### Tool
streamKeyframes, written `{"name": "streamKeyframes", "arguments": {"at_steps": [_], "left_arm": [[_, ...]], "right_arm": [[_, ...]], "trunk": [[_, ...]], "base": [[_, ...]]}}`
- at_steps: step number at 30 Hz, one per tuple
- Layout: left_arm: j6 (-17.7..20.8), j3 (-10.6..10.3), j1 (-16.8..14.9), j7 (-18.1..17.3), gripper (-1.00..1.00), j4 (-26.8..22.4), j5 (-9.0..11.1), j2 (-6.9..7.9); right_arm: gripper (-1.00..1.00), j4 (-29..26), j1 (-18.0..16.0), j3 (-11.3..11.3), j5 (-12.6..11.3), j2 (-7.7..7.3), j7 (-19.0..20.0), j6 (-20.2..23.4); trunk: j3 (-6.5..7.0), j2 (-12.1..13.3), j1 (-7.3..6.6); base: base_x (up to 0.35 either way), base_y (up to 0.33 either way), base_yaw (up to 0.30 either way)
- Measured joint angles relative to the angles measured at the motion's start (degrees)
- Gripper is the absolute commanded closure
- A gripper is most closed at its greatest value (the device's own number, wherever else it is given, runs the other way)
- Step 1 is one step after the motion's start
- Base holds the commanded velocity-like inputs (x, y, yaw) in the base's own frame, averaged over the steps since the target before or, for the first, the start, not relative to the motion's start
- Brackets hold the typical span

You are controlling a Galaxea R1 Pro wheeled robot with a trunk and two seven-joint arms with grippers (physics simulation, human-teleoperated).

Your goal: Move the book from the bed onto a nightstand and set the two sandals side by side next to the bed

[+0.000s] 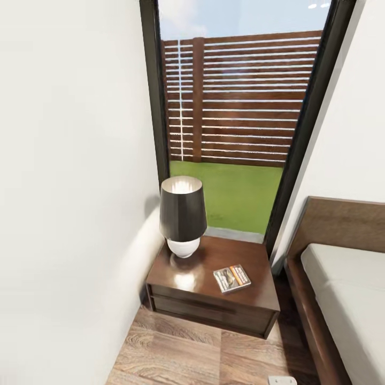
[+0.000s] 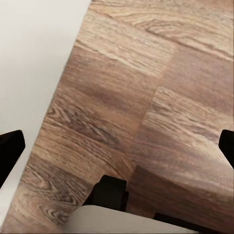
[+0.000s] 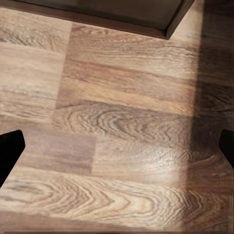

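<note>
The book (image 1: pixel 232 278) lies flat on the nightstand (image 1: pixel 182 280), right of the lamp (image 1: pixel 183 216). My left gripper (image 2: pixel 117 146) and right gripper (image 3: pixel 117 146) hang wide open over the floor (image 1: pixel 176 347), holding nothing.

The book (image 1: pixel 232 278) lies flat on the glossy top of the dark brown nightstand (image 1: pixel 214 313), toward its front right corner, well apart from the table lamp (image 1: pixel 183 215) with a black shade and white round base that stands at the back left. The nightstand sits on the wood-plank floor (image 1: pixel 176 353) between a white wall (image 1: pixel 69 187) and the bed (image 1: pixel 342 289), whose wood headboard and light-grey mattress show at right. Behind it a tall black-framed window (image 1: pixel 240 107) looks onto grass and a slatted wooden fence.
</note>
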Motion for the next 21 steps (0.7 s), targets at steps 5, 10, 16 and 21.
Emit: {"name": "streamKeyframes", "arguments": {"at_steps": [5,10,16,21], "left_arm": [[-0.1,0.0,1.1,0.0,-1.0,0.5,0.2,0.31],[-0.1,0.0,2.1,0.0,-1.0,0.8,0.3,1.15],[-0.1,0.0,3.0,0.0,-1.0,0.9,1.7,2.09],[-0.1,0.0,3.3,-0.4,-1.0,1.0,5.5,2.41]], "right_arm": [[-1.0,0.0,1.2,0.0,0.0,-0.03,0.0,-0.8],[-1.0,0.1,1.8,0.0,0.0,0.02,-0.1,-1.4],[-1.0,0.0,2.0,0.0,0.1,0.05,-0.5,-1.2],[-1.0,0.0,2.0,0.0,0.2,0.13,-0.6,-1.2]], "trunk": [[0.9,2.0,-1.1],[1.8,4.0,-2.2],[2.87,6.4,-3.52],[3.77,8.4,-4.61]], "base": [[0.0,0.0,0.0],[0.0,0.0,0.0],[0.0,0.0,0.0],[0.0,0.0,0.0]]}}
